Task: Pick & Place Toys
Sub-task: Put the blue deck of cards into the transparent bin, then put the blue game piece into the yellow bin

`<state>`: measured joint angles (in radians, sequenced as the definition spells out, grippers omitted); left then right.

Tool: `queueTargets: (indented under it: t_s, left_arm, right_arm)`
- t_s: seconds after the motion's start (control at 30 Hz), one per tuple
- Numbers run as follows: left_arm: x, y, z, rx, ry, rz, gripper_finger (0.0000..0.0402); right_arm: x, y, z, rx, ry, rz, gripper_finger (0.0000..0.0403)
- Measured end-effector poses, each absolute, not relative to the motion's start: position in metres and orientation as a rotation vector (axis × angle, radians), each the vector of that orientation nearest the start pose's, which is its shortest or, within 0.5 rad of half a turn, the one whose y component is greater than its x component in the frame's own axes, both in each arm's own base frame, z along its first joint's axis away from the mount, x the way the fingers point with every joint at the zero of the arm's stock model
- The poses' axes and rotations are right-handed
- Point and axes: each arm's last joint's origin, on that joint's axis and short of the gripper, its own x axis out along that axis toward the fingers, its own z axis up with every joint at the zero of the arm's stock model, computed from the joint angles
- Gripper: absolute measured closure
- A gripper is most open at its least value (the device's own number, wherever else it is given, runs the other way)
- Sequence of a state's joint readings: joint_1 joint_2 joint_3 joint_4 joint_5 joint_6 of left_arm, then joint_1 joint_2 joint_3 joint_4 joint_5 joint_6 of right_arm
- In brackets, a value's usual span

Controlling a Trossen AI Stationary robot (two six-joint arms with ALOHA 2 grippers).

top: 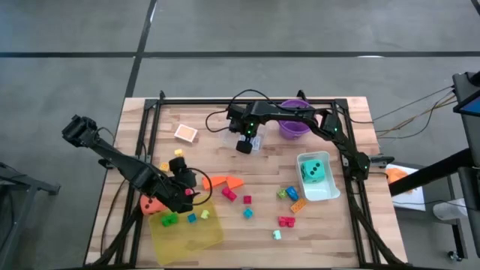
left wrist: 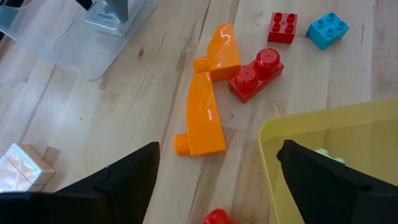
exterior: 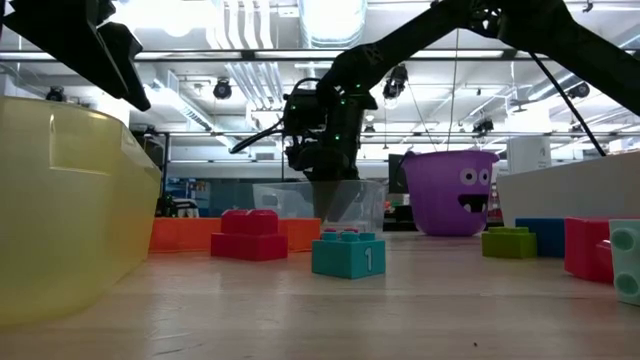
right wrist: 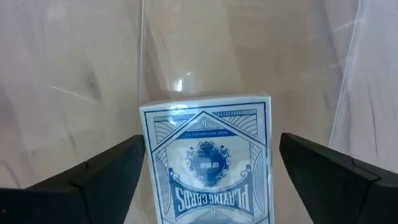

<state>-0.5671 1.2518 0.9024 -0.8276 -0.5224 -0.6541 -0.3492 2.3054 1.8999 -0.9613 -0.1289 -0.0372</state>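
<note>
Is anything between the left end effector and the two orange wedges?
Nothing visible. The left end effector is open above bare wood, with the orange wedges just ahead; the yellow tray sits beside that path, not across it.

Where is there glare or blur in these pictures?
Low view: ceiling lights blow out white, and the yellow tray up close is blurred. Right wrist view: glare streaks on the clear tub wall behind the card pack. Left wrist view: shiny highlights on the orange wedges.

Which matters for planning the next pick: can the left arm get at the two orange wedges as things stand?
Probably yes. The left gripper hangs open just short of the orange wedges, which lie flat on bare wood. A red brick touches one wedge and the yellow tray sits close beside, so room is tight on that side.
</note>
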Motion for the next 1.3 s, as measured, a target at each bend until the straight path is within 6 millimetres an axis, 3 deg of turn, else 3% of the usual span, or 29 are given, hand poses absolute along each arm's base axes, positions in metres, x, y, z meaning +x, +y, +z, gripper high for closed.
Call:
queueTargets:
  t_s: [0.47, 0.6, 0.87, 1.07, 1.3]
  left_arm:
    - [0.196, -0.108, 0.241, 0.012, 0.951, 0.281, 0.0076]
    - [0.196, -0.108, 0.241, 0.010, 0.948, 0.280, 0.0076]
    - [0.196, -0.108, 0.241, 0.010, 0.949, 0.281, 0.0076]
    - [0.197, -0.108, 0.241, -0.001, 0.943, 0.284, 0.0076]
    - [0.200, -0.108, 0.243, -0.025, 0.909, 0.283, 0.0076]
  right_arm:
    - [0.440, -0.146, 0.201, 0.247, 1.271, -0.143, 0.0033]
    - [0.439, -0.139, 0.214, 0.167, 1.266, -0.206, 0.0033]
    - [0.431, -0.117, 0.256, 0.126, 1.188, -0.206, 0.0033]
    - [0.416, -0.079, 0.287, 0.227, 1.171, -0.239, 0.0033]
    - [0.399, -0.009, 0.293, 0.276, 1.170, -0.198, 0.0033]
